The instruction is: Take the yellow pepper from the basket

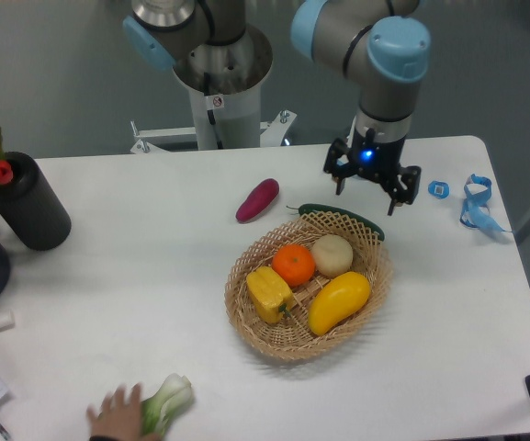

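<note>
The yellow pepper [269, 294] lies at the left inside the wicker basket [246, 322], blocky and lobed, with its green stem toward the front. An orange [294, 265], a pale round fruit [332, 254] and a long yellow squash [339, 301] lie beside it. My gripper [368, 192] hangs open and empty above the table behind the basket's far right rim, well apart from the pepper.
A purple sweet potato [257, 200] lies behind the basket's left part. A dark green cucumber [343, 219] rests against the far rim. A black vase with red tulips [26, 202] stands at the left. A hand holding bok choy [145, 412] is at the front. Blue tape bits [478, 202] lie at the right.
</note>
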Controlling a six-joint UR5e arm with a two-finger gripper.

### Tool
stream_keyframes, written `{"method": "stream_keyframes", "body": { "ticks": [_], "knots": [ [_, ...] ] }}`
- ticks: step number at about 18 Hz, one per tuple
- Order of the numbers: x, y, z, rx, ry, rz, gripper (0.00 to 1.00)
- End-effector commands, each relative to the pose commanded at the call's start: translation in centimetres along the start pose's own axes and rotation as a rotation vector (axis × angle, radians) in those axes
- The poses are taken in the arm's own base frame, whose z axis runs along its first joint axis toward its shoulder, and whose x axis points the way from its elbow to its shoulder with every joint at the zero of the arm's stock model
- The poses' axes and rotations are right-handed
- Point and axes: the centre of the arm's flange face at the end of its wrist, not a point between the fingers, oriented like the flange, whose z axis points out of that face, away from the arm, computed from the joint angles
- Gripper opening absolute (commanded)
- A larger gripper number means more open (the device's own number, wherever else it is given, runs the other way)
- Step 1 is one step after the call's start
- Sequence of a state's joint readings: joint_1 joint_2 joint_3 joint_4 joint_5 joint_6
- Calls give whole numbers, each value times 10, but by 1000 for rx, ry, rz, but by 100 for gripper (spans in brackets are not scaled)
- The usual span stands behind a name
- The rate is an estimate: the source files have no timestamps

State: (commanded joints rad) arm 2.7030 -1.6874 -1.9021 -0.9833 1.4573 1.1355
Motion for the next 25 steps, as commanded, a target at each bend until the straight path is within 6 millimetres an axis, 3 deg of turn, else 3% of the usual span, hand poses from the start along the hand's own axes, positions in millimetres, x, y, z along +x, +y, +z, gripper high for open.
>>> {"method": "stream_keyframes", "body": {
  "ticks": [7, 9, 14, 19, 23, 25],
  "knots": [
    [36, -38, 11, 2, 33, -20, 100],
    [57, -56, 15, 2, 47, -36, 100],
    [72, -90, 44, -23, 81, -99, 100],
    [57, -111, 61, -38, 88, -330, 100],
    [43, -143, 74, -42, 81, -589, 100],
    [40, -146, 78, -48, 78, -662, 100]
  ]
}}
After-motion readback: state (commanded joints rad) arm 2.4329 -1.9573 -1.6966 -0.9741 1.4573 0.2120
